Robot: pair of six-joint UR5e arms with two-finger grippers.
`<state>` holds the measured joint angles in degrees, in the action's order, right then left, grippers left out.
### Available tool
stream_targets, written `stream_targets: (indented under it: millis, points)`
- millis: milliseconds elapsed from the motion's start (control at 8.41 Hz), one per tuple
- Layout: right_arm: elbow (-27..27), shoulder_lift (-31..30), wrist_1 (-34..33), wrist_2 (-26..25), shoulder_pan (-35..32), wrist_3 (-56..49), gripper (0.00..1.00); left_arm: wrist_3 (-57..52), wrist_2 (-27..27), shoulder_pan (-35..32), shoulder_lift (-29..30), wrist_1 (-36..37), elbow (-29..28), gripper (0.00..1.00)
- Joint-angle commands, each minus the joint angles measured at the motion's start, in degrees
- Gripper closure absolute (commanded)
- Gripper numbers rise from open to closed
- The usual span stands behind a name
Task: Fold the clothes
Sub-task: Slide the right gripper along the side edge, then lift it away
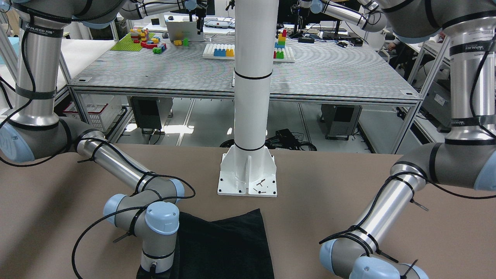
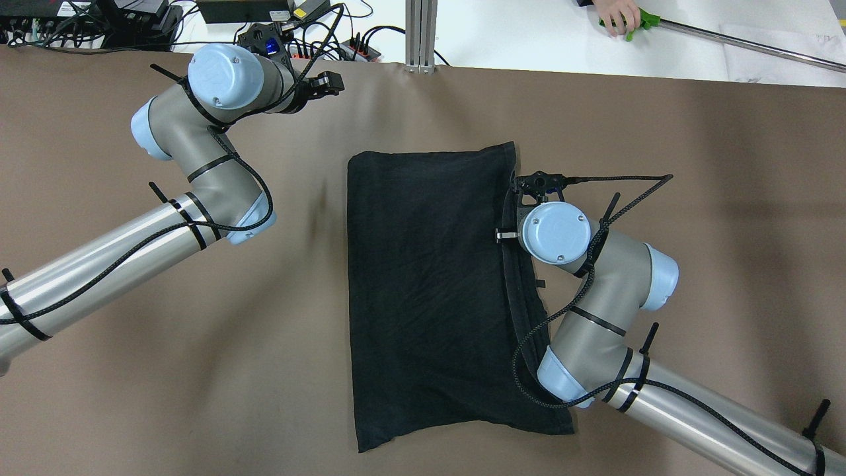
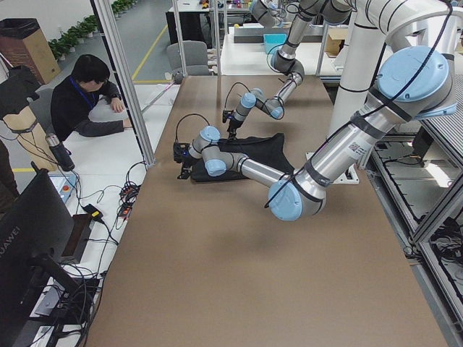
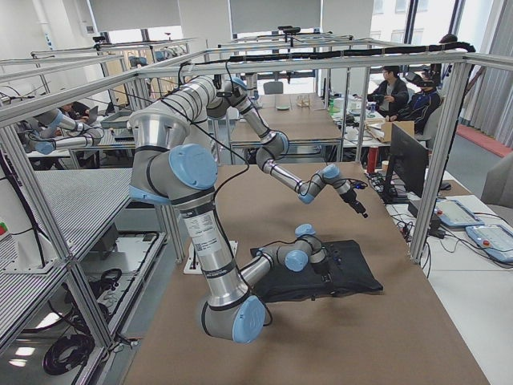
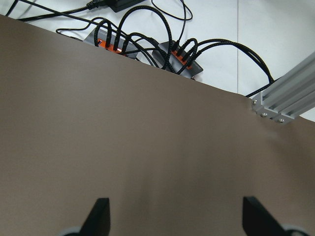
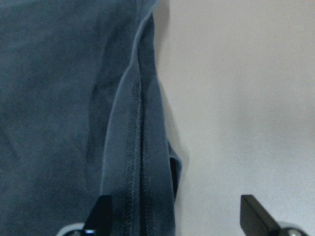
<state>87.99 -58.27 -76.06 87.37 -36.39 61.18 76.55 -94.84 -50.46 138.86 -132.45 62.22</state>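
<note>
The black garment (image 2: 429, 277) lies flat on the counter (image 2: 198, 396), its long hemmed edge running straight ahead between the spread jaws of the right gripper (image 6: 174, 222). The left gripper (image 5: 174, 221), likewise spread, hangs well apart over bare counter.

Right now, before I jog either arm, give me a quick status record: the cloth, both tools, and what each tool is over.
cloth: black garment, lying flat on the brown table, roughly rectangular
left tool: open, empty, over bare table near the far edge, clear of the cloth
right tool: open, straddling the cloth's stitched edge on the robot's right side; one finger over fabric, the other over bare table
contact: cannot tell whether the right tool touches the fabric
grasp: neither tool holds anything
</note>
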Motion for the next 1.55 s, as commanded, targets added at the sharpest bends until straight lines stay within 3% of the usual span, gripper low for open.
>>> stream_targets:
  millis: [0,357,714,1071,1190,1428]
  points:
    - [-1.2,3.9,-1.0,-0.3,0.0,0.3,0.07,0.0,0.0,-0.2,-0.1,0.0,-0.1,0.05]
    - [-8.4,7.0,-0.3,-2.1,-0.5,0.0,0.07,0.0,0.0,-0.2,-0.2,0.0,-0.3,0.05]
    - [-8.1,5.3,0.1,-1.9,-2.0,-6.2,0.07,0.0,0.0,-0.3,-0.2,0.0,-0.4,0.05]
    - [-6.9,0.5,4.8,-1.2,-3.4,-10.4,0.07,0.1,0.1,-0.6,-0.2,0.0,-0.5,0.05]
    - [-5.4,-0.5,5.0,-0.2,-4.5,-11.2,0.07,0.0,0.1,-0.7,-0.2,0.1,-0.5,0.05]
    - [-1.2,-2.6,5.3,8.0,-6.8,-11.3,0.07,0.0,0.1,-0.7,-0.1,0.1,-0.5,0.05]
